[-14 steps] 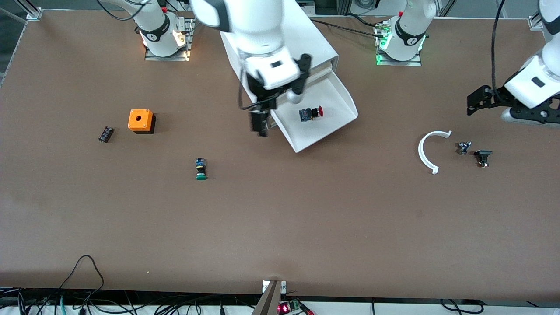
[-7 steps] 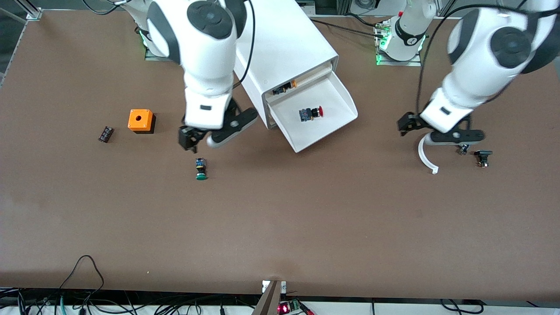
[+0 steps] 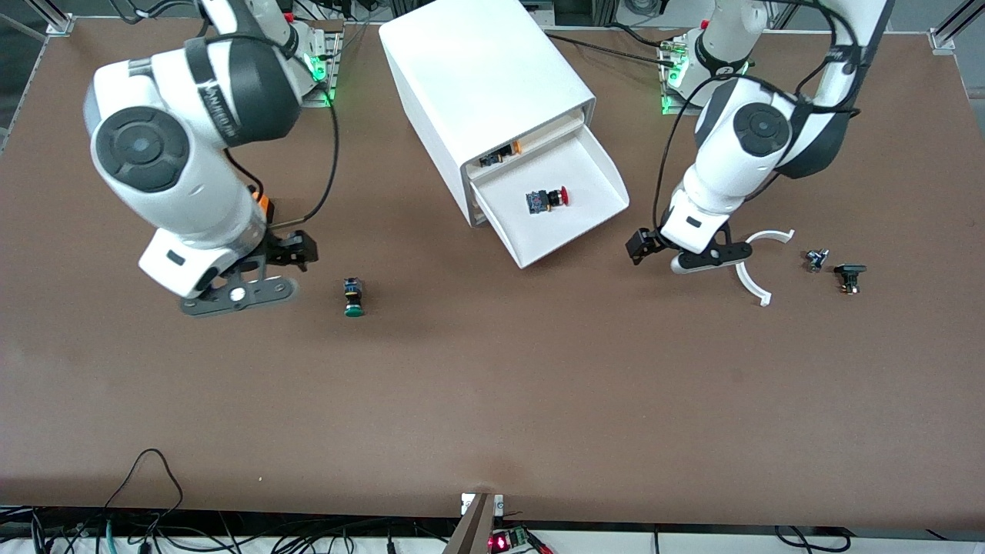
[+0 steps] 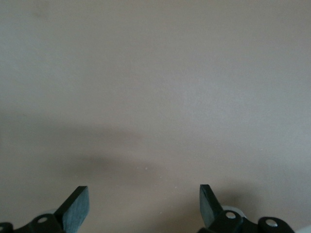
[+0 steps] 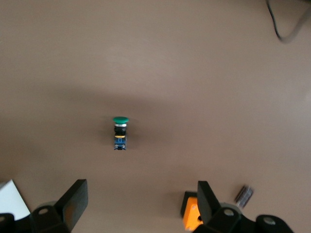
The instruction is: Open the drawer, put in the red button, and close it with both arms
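While the drawer (image 3: 565,201) stands pulled out of the white cabinet (image 3: 481,73) near the middle of the table's robot-side edge, the red button (image 3: 546,199) lies on its side on the drawer floor, red cap toward the left arm's end, touching none of the walls. One tier above it, a small orange-and-black piece (image 3: 500,155) shows in the cabinet's slot. Left gripper (image 3: 638,245) hangs over bare table (image 3: 492,400) just off the drawer's corner on the left arm's end; its fingers (image 4: 77,206) are spread wide with nothing between them, and its wrist view shows only bare table. A white curved piece (image 3: 750,265) lies just beside that gripper, partly under it, with two small dark parts (image 3: 835,269) beside it toward the left arm's end of the table. Right gripper (image 3: 302,250) hangs toward the right arm's end, over the table beside the orange box (image 5: 190,213), which the arm largely hides in the front view; its fingers (image 5: 73,199) are likewise spread and hold nothing. Green button (image 3: 353,298) lies on its side on open table, nearer the front camera than the right gripper, well apart from the drawer. A small dark part (image 5: 244,193) sits beside the orange box in the right wrist view.
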You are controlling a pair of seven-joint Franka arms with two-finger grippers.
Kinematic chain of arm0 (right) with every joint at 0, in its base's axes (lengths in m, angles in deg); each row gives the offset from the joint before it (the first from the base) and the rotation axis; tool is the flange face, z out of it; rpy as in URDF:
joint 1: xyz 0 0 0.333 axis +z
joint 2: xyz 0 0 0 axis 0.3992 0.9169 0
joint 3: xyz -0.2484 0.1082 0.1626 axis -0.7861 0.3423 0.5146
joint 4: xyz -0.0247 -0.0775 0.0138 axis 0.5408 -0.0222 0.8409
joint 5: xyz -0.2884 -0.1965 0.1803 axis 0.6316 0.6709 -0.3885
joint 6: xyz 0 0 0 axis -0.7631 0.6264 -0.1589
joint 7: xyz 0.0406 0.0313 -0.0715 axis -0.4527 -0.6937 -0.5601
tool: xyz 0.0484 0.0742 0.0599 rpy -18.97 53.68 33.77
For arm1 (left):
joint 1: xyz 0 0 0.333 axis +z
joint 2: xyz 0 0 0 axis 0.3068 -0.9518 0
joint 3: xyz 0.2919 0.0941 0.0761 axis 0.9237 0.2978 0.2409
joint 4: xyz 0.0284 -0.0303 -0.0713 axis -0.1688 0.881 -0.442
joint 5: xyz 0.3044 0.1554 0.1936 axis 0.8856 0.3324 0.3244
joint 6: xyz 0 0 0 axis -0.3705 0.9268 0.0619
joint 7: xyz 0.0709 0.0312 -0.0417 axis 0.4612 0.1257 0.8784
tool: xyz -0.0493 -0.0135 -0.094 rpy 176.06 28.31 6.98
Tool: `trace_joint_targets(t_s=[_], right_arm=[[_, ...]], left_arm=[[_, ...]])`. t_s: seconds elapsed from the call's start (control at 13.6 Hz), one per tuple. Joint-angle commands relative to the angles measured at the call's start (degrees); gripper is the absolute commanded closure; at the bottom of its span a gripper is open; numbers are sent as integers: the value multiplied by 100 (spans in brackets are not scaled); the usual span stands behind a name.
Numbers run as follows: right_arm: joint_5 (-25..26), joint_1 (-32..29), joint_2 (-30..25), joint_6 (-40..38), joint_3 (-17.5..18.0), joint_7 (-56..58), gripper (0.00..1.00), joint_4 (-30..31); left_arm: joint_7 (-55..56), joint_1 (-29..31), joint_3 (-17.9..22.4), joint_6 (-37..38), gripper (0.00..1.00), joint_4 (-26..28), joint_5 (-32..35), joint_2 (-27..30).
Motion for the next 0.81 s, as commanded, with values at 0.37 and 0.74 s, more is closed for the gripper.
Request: trace_joint_targets(t_s=[0.37, 0.74], right_arm=[[-584, -494, -709, -61, -1120, -693, 0, 343], [-937, -1366, -1717, 192, -1138, 626, 0, 1850]], left_arm=[[676, -372, -253, -331, 0, 296, -78, -225], [1512, -381, -1113, -252, 0, 489, -78, -208]])
